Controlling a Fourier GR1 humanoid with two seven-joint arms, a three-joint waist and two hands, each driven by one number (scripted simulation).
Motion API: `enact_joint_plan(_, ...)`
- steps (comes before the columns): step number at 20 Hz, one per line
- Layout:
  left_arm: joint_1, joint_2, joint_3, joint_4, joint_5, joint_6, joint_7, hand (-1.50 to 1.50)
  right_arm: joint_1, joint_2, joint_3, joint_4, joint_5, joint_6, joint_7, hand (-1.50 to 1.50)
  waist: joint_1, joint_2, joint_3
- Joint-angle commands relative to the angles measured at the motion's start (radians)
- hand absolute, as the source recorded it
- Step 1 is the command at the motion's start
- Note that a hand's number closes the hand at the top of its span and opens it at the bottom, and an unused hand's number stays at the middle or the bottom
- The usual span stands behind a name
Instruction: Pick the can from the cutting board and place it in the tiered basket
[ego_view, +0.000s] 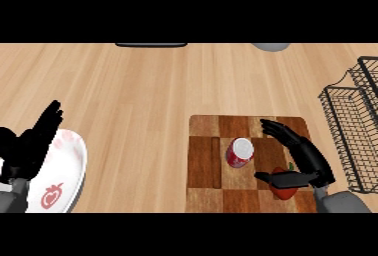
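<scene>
Head view showed my right hand (310, 161) over the right side of the checkered cutting board (203, 172), the grey forearm coming in from the lower right corner. That hand was spread wide and held nothing. Its fingers (277, 129) stretched up and to the left above the board's far end, while the thumb (270, 176) pointed left lower down. The thumb lay across a red fruit (285, 191) with a bit of green stem, which sat near the board's front right corner.

The can (240, 152), red with a pale top, stood on the cutting board near its middle, just left of my right palm. It faced the opening between fingers and thumb, and a strip of board showed between it and the hand, so I was not touching it.

The wire tiered basket (353, 127) stood on the wooden surface (133, 95) to the right of the board, beyond my right wrist.

My left hand (29, 147) rested at the left edge with fingers straight and pointing up, holding nothing. It lay over the left part of a white plate (68, 172) with red fruit prints.
</scene>
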Motion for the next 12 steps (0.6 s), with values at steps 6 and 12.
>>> enact_joint_plan(6,0.094,-0.006,-0.026,0.017,-0.003,-0.024,0.036,0.00,-0.184,-0.255,0.086,-0.047,0.073,0.265,0.294,-1.50,0.012,0.011,-0.010)
enact_joint_plan(12,0.092,-0.005,0.004,0.072,0.003,-0.066,0.014,0.00,-0.358,-0.193,0.081,-0.087,0.001,0.342,0.511,-1.50,-0.001,0.012,-0.009)
